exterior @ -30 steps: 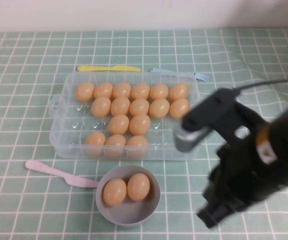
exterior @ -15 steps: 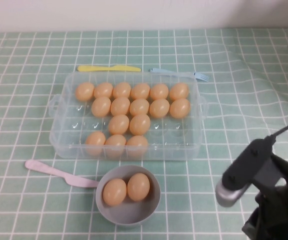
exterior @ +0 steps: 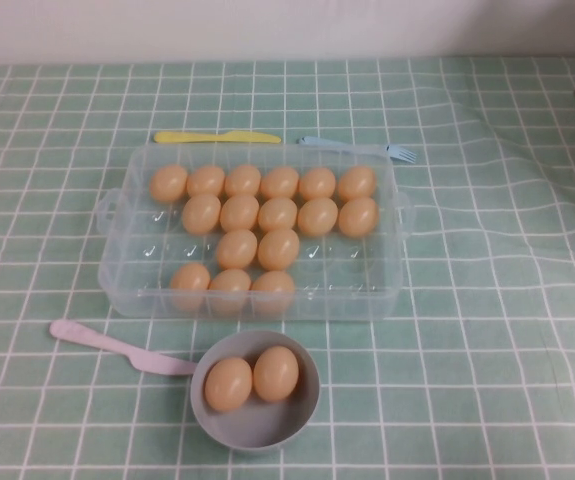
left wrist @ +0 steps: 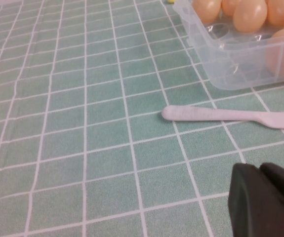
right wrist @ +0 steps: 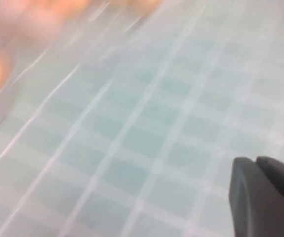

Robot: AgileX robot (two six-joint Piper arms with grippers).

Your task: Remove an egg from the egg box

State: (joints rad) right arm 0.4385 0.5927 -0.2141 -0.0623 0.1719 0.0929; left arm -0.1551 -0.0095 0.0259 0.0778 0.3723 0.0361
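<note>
Green checked cloth [exterior: 487, 330] covers the table. On it stands the egg box [exterior: 399, 262], with eggs in its wells; the egg [exterior: 278, 249] sits near the middle. A grey bowl [exterior: 257, 425] just in front holds two more eggs. A pink knife [exterior: 117, 345] lies beside the bowl, a yellow knife [exterior: 217, 137] and blue fork [exterior: 362, 147] behind the box. Only the left gripper's tip shows from above. The left gripper [left wrist: 267, 200] hangs over the cloth near the pink knife, the right gripper [right wrist: 265, 197] over bare cloth; both pincers are shut.
</note>
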